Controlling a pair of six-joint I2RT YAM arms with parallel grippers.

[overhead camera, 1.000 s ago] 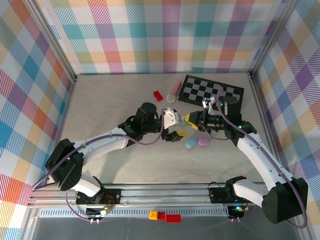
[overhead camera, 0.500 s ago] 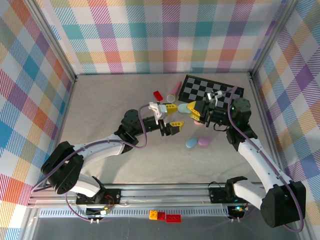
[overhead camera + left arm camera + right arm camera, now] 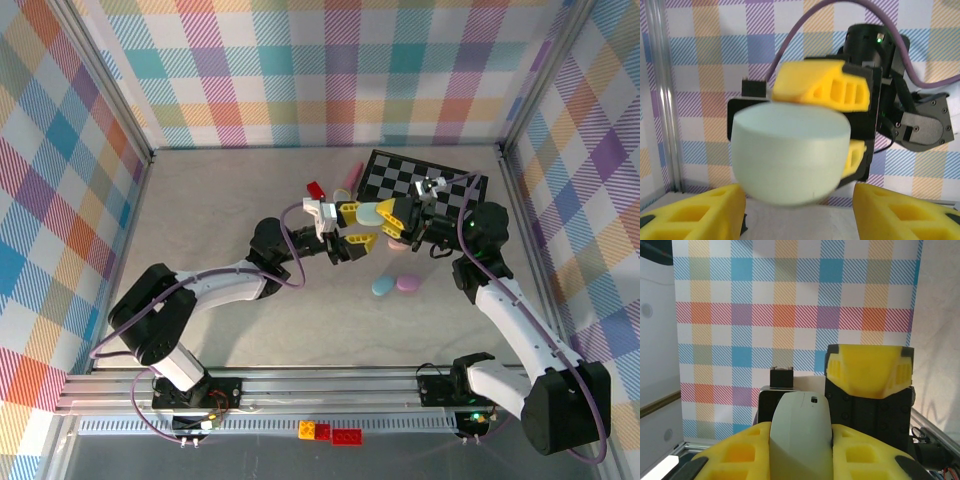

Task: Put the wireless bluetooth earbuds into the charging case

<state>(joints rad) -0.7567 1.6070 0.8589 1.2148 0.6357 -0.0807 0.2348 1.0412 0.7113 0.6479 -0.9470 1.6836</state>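
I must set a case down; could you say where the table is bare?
Bare: the table between left wall and left arm, and the strip between the blue case and front rail. Crowded: by the checkerboard, where left claw and right claw meet at the mint case.

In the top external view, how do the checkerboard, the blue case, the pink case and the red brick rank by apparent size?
1. checkerboard
2. blue case and pink case, alike
3. red brick
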